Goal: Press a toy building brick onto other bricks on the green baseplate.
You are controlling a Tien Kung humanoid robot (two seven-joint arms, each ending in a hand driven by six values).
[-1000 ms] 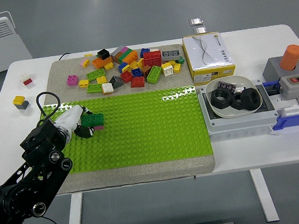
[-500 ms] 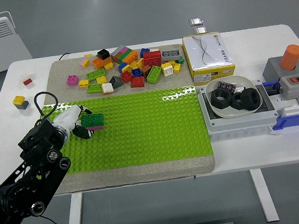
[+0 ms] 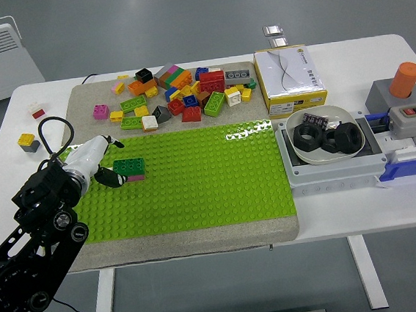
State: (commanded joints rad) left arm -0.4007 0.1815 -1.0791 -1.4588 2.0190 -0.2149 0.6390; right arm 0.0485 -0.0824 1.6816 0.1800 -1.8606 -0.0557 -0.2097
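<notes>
A dark green brick (image 3: 129,166) sits on the left part of the green baseplate (image 3: 210,178), stacked on a small purple brick whose edge shows under it. My left hand (image 3: 104,160), white with dark fingertips, is just left of that brick. Its fingers are loosely spread and hold nothing; one dark fingertip (image 3: 113,178) curls close to the brick's left side. My black left arm comes up from the lower left corner. The right arm is out of view.
A pile of loose coloured bricks (image 3: 180,96) lies on the grey mat (image 3: 84,94) behind the baseplate. A yellow-white box (image 3: 289,78), a bowl of black nuts (image 3: 324,136) and a grey box with an orange button (image 3: 405,82) stand at right. Two small bricks (image 3: 28,141) lie at far left.
My left hand and arm have risen slightly, with a fingertip still close beside the green brick. The brick has stayed in place on the baseplate.
</notes>
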